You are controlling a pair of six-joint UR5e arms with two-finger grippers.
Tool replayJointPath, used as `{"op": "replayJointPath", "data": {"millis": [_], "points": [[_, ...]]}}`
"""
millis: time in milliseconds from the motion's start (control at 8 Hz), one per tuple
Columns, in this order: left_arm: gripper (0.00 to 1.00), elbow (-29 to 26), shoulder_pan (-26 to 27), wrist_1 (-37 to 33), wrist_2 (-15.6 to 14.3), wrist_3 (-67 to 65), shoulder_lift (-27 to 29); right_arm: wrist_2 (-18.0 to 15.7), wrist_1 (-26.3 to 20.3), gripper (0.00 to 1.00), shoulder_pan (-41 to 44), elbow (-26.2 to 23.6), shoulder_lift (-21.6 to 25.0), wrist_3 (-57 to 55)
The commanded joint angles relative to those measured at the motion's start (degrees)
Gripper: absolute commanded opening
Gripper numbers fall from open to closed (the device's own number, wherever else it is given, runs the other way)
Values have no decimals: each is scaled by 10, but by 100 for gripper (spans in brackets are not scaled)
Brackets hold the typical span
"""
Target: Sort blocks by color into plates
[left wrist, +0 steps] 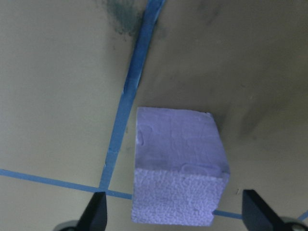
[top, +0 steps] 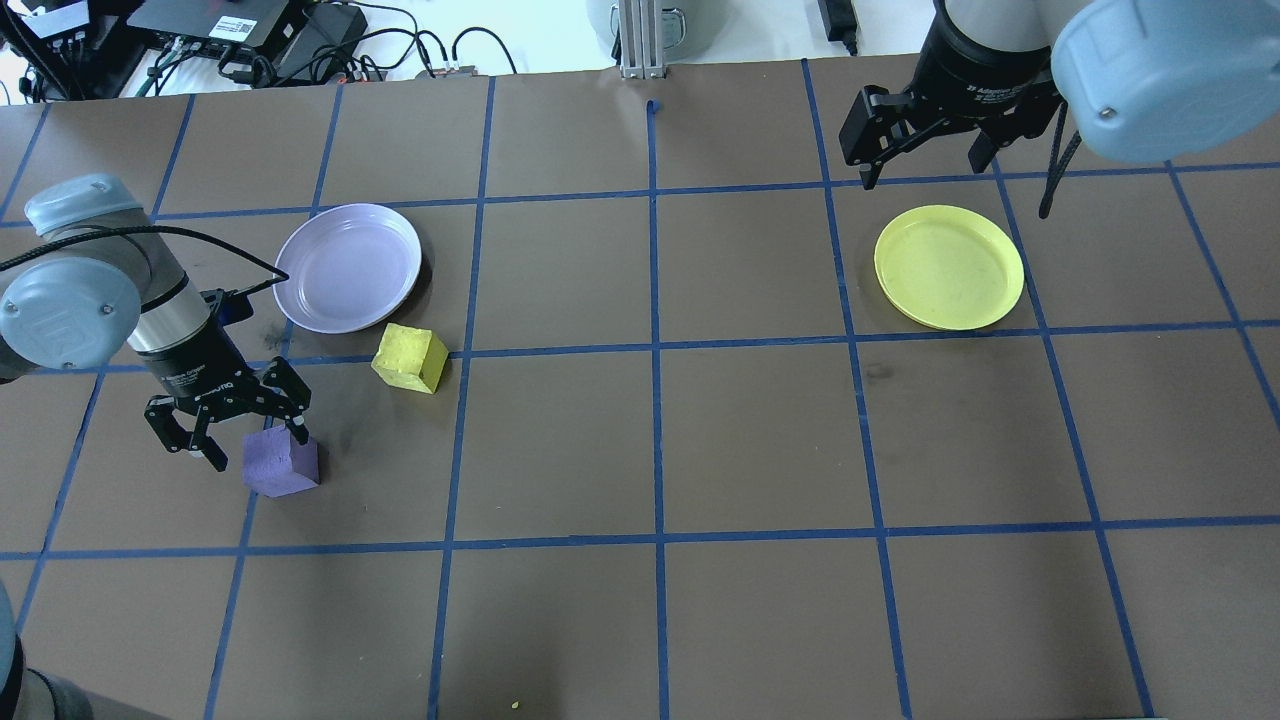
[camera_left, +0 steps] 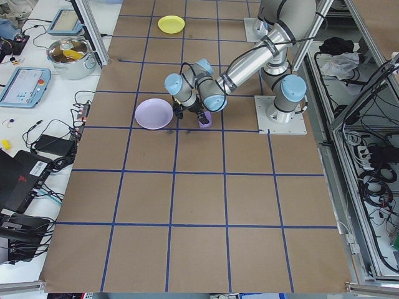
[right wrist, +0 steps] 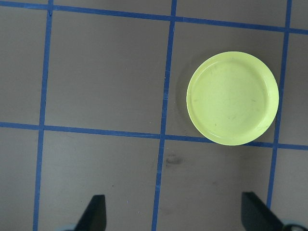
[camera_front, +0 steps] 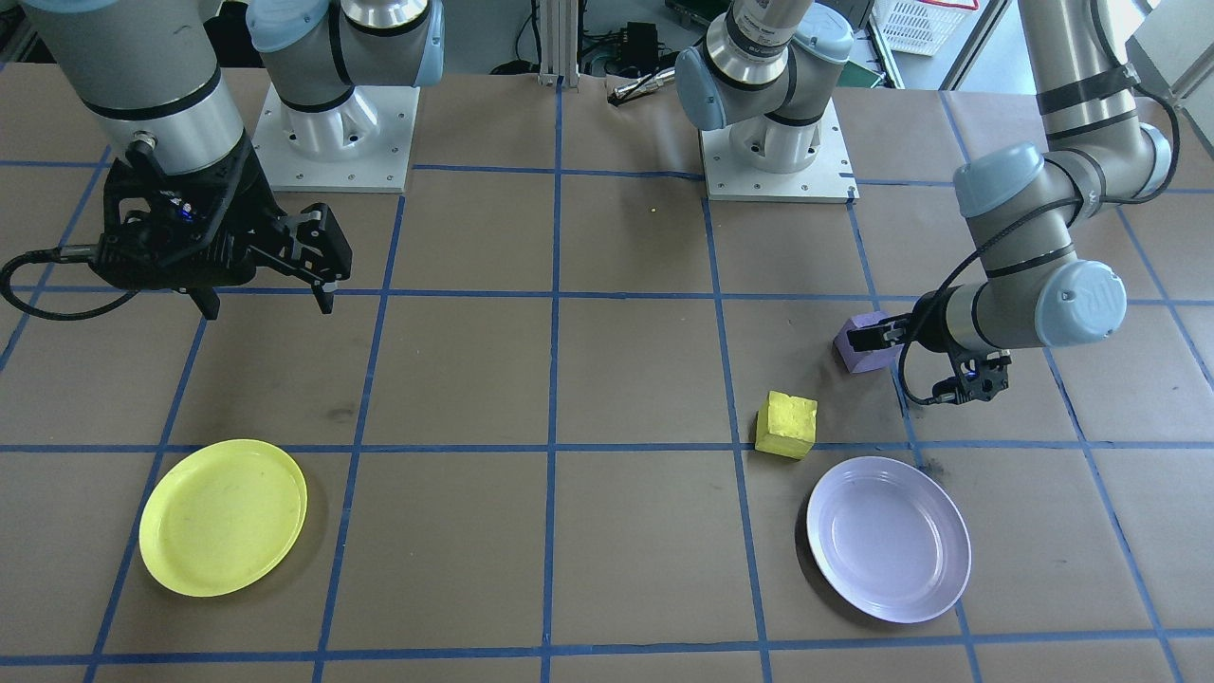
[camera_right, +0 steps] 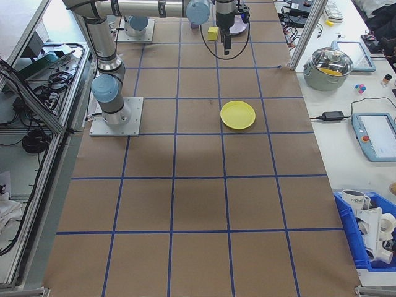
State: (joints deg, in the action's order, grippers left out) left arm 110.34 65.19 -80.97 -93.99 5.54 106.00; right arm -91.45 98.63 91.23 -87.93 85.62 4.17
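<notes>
Here, on a brown table [top: 760,430] ruled into squares by blue tape, the left gripper [top: 248,448] hangs low over the purple block [top: 282,464], its jaws spread wide with the block between the fingertips; the left wrist view shows clear gaps on both sides, so nothing is gripped. From overhead, one finger [top: 297,428] looks very close to the block's top edge, though whether it touches is hard to tell. The purple block is a small cube with a pebbled, foam-like face and a smoother top bearing faint impressions, sitting flat on the paper just beside a tape line. The yellow block [top: 410,358], a cube of the same rough texture, rests on the table between the purple block and the lavender plate [top: 347,266], just beside that plate's rim and slightly skewed to the grid. The lavender plate, round and shallow with a glossy sheen, has nothing in it. Well apart, across the table, the yellow plate [top: 949,266] lies equally bare, its surface faintly scuffed. The right gripper [top: 925,165] hovers high near that plate, jaws wide apart and holding nothing; its wrist camera looks straight down on the yellow plate and the tape grid.
</notes>
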Motion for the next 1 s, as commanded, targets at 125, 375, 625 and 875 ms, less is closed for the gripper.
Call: {"op": "replayJointPath", "data": {"millis": [125, 375, 625, 875], "points": [[85, 2, -2, 45, -1, 58, 23, 1, -45, 100, 0, 4, 2, 0], [78, 4, -3, 45, 4, 59, 24, 2, -45, 100, 0, 5, 3, 0], [58, 7, -9, 44, 13, 63, 24, 0, -43, 100, 0, 4, 1, 0], [32, 6, -9, 42, 17, 63, 22, 1, -42, 100, 0, -4, 0, 7]]}}
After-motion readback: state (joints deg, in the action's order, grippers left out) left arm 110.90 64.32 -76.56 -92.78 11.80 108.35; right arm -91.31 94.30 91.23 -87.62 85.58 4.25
